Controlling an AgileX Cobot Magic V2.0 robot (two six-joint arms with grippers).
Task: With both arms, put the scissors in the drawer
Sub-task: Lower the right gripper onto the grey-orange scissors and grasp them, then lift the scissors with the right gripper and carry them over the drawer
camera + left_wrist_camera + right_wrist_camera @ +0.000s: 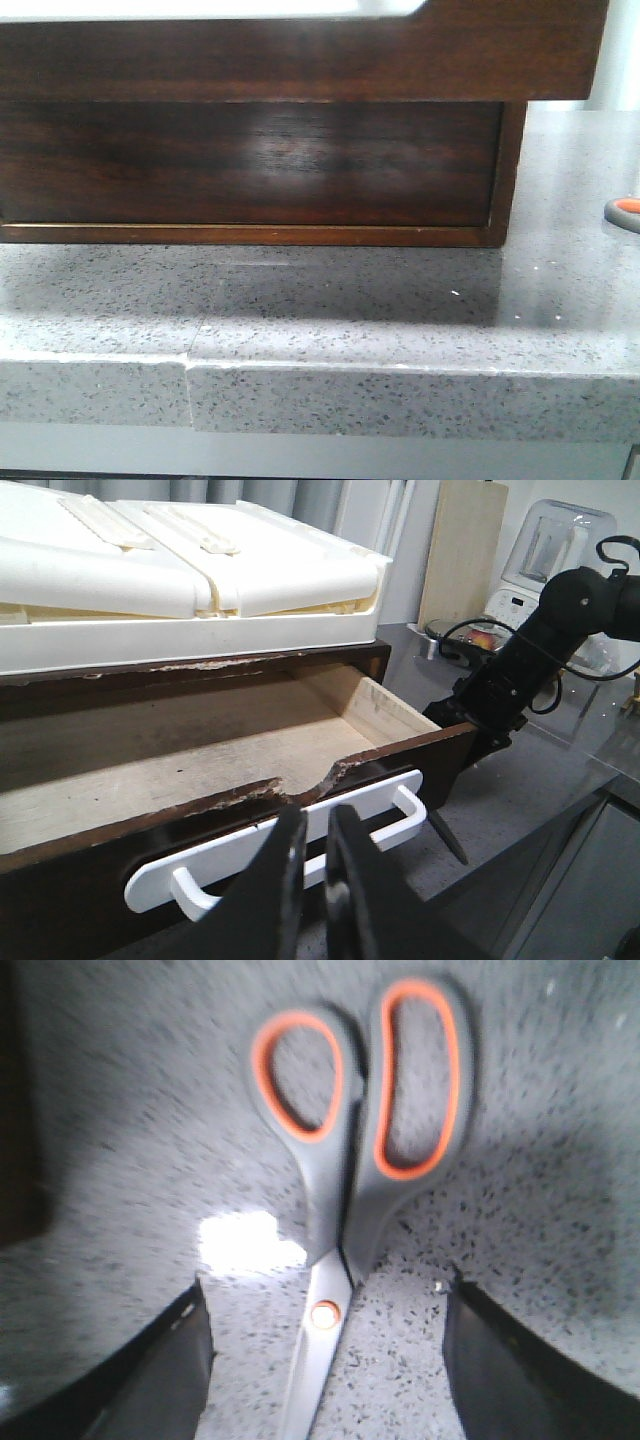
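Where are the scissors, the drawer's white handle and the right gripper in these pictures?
scissors (345, 1195): right wrist view, on the grey handle shanks below the loops.
white handle (300, 840): left wrist view, on its front bar.
right gripper (325, 1360): right wrist view, midway between its open fingers.

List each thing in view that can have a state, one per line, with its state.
drawer: pulled open, nothing visible inside
scissors: blades closed, flat on the counter, not gripped
left tool: nearly closed, holding nothing, near the white handle
right tool: open, straddling the scissors

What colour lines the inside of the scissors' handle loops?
Bright orange, inside grey handles; the scissors show best in the right wrist view.
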